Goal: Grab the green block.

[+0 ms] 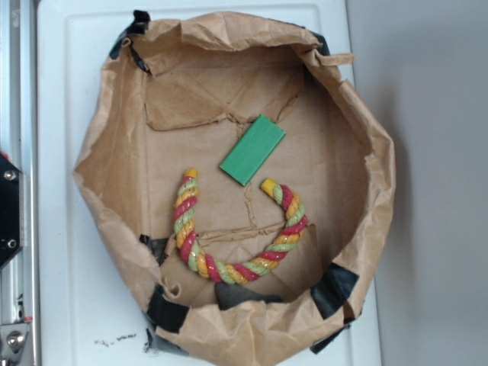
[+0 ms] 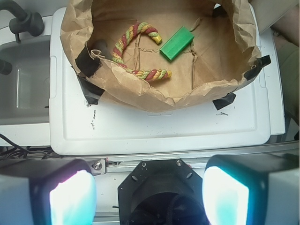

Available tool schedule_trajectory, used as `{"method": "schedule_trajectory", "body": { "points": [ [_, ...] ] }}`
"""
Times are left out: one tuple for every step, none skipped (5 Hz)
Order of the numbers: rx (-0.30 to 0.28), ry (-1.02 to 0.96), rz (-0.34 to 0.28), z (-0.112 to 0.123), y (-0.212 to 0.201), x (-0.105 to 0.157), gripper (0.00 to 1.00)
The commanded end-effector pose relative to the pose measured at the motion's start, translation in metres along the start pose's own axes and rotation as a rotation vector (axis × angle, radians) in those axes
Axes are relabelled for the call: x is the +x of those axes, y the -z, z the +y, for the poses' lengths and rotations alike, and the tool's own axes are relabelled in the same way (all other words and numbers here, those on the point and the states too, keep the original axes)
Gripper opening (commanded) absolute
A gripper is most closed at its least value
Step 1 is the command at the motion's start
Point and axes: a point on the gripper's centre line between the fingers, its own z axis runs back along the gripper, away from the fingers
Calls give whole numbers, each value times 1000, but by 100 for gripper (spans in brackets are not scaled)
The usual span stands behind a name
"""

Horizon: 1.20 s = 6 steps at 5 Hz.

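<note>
Exterior view looks straight down on a brown paper bag (image 1: 358,145) with its walls rolled down into a rough bowl, sitting on a white tray (image 1: 57,229). The green block (image 1: 252,149) lies flat on the bag's floor, tilted on a diagonal, near the middle. Just below it curls a rope toy (image 1: 236,267) twisted in red, yellow and green, a U whose two ends point up toward the block without touching it. Black tape (image 1: 333,290) patches the bag's lower rim.

Wrist view shows the gripper (image 2: 149,194) well apart from the bag, over the tray's near edge, its two fingers (image 2: 225,194) spread wide with nothing between them. The block (image 2: 176,43) rests inside the bag beside the rope (image 2: 133,40).
</note>
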Motion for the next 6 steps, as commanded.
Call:
{"method": "schedule_trajectory", "body": {
  "points": [
    [0, 0, 0, 0, 0, 0, 100],
    [-12, -137, 33, -13, 6, 33, 100],
    [-37, -256, 18, -6, 10, 56, 100],
    [-82, -331, -31, 11, 12, 71, 100],
    [-85, -433, -65, 40, 23, 84, 100],
    [-85, -433, -65, 40, 23, 84, 100]
  ]
}}
